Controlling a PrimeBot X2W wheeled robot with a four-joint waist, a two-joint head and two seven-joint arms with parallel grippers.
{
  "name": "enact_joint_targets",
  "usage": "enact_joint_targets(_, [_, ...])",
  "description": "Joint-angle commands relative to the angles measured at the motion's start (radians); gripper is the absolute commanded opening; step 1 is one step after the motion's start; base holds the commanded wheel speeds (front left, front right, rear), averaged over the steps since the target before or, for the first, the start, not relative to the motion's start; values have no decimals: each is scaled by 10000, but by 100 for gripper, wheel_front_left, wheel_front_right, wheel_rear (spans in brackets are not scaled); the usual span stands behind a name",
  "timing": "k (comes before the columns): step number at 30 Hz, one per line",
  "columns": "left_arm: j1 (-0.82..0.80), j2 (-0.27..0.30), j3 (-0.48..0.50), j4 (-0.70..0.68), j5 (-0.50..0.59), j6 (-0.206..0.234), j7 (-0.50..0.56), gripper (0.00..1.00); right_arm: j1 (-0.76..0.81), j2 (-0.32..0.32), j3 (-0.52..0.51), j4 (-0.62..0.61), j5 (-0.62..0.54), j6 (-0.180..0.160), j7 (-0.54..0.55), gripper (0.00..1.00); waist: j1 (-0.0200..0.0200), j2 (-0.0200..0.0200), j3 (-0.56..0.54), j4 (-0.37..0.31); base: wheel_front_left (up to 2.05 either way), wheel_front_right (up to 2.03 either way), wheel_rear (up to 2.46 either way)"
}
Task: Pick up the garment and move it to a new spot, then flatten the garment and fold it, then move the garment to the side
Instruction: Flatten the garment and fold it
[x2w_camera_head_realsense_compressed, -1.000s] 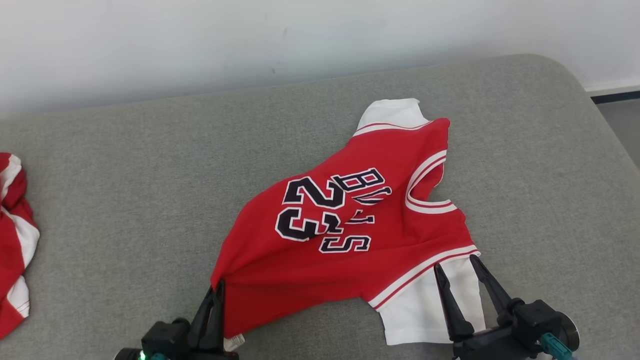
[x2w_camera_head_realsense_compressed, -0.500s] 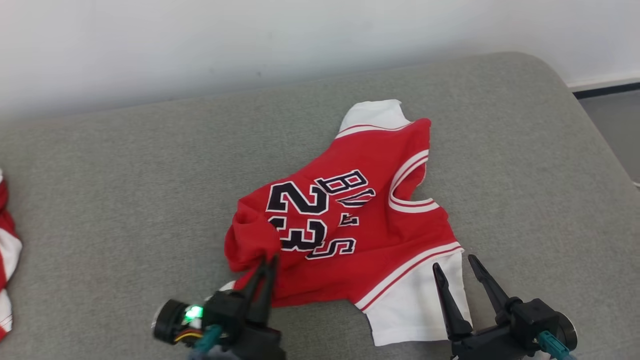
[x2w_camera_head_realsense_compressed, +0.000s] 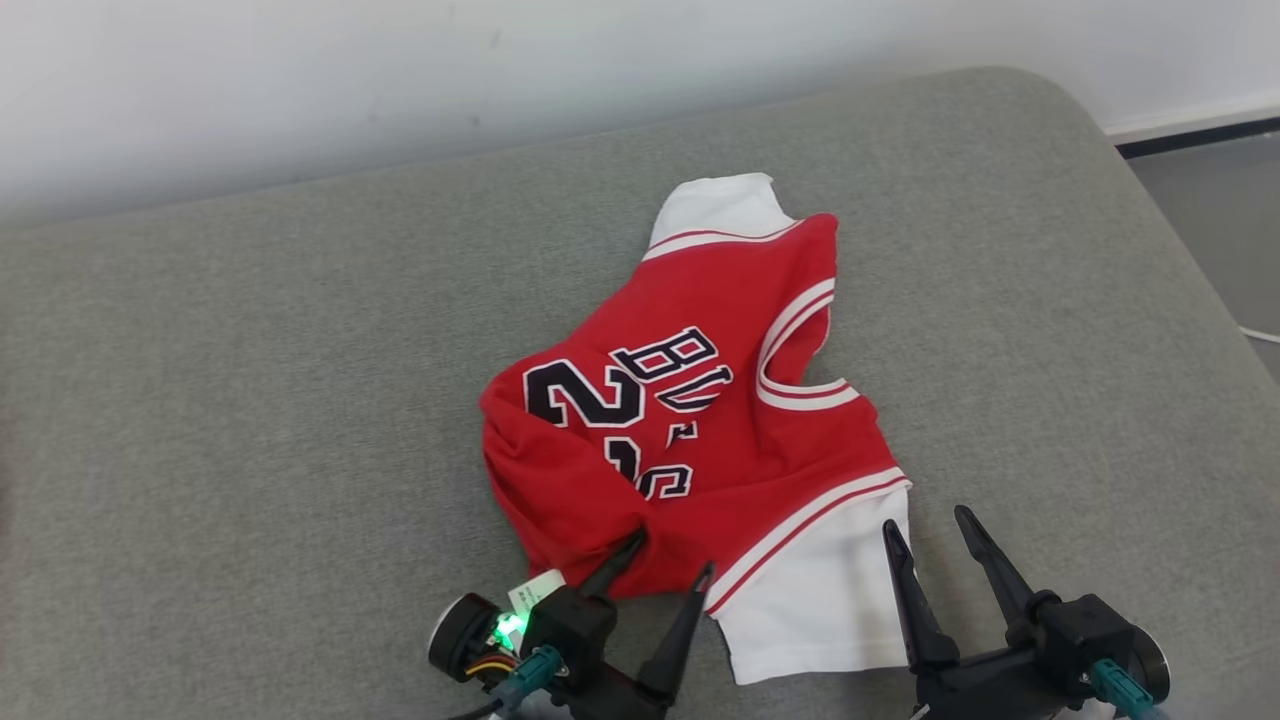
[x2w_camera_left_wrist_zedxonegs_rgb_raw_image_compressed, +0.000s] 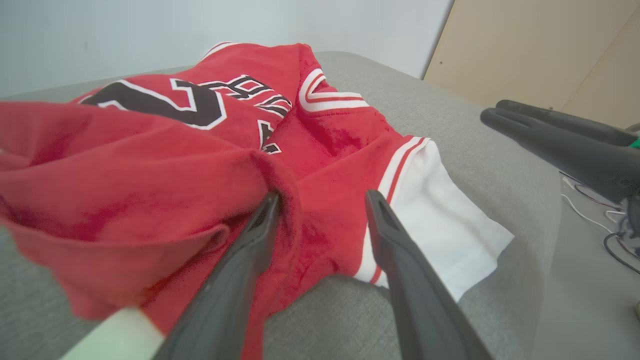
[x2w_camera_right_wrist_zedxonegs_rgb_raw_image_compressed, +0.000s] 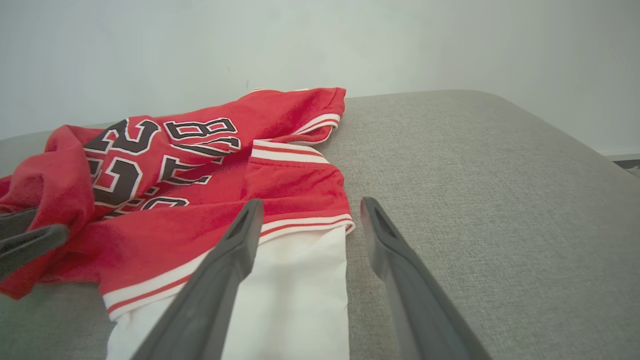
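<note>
Grey padded surface (x2w_camera_head_realsense_compressed: 250, 400) under a white wall, red jersey (x2w_camera_head_realsense_compressed: 740, 400) crumpled at mid-frame, its lower digits and lettering lost in a fold. At the bunched hem the left gripper (x2w_camera_head_realsense_compressed: 672, 553) stands spread, gripping nothing; its wrist view shows one finger against red cloth. Further right, the right gripper (x2w_camera_head_realsense_compressed: 925, 520), wide open and empty, hovers over the white sleeve (x2w_camera_head_realsense_compressed: 820, 600), which its wrist view cuts off.
</note>
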Motion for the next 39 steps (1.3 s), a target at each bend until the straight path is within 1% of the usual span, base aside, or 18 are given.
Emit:
enact_joint_targets(1, [-30,-6,-186,-179,-126,66,-34,100,74,23,-13,36,-48,-27,-6,100,0,0,-140,278,0,0,0])
enact_joint_targets(4, [164,-13,-525,-652,-250,142,-33,100,153,6,2,74,-30,-27,-6,100,0,0,-307,573,0,0,0])
enact_joint_targets(7, [471,2,-591,-1237,-198,272,-33,100,231,26,12,100,-4,-27,-5,100,0,0,-459,840,0,0,0])
enact_joint_targets(8, [563,0,-520,-1436,-156,310,-32,100,249,37,39,110,3,-27,-6,100,0,0,-506,910,0,0,0])
enact_joint_targets(11, [1091,225,-19,-2226,3,557,-33,100,326,44,57,137,25,-25,-6,100,0,0,-648,1093,0,0,0])
enact_joint_targets(12, [1091,225,-19,-2226,3,557,-33,100,326,44,57,137,25,-25,-6,100,0,0,-648,1093,0,0,0])
enact_joint_targets(15, [1473,462,480,-2795,34,742,-33,100,346,13,39,139,59,-27,-6,100,0,0,-699,1157,0,0,0])
enact_joint_targets(17, [1694,641,772,-2921,20,810,-33,100,391,12,39,159,61,-27,-6,100,0,0,-733,1165,0,0,0])
enact_joint_targets(19, [1791,756,972,-2919,61,834,-33,100,411,9,70,192,67,-27,-6,100,0,0,-753,1138,0,0,0])
enact_joint_targets(23, [1904,840,1195,-2713,66,742,-33,100,346,-12,151,230,95,-27,-6,100,0,0,-762,1012,0,0,0])
enact_joint_targets(37, [1257,453,1563,-1095,96,374,-33,100,194,6,156,217,93,-27,-6,100,0,0,-518,255,0,0,0])
enact_joint_targets(38, [1197,433,1595,-989,104,337,-33,84,199,15,137,209,79,-27,-5,100,0,0,-495,207,0,0,0])
enact_joint_targets(39, [1150,425,1625,-863,109,292,-33,49,198,28,144,196,63,-27,-6,100,0,0,-468,157,0,0,0])
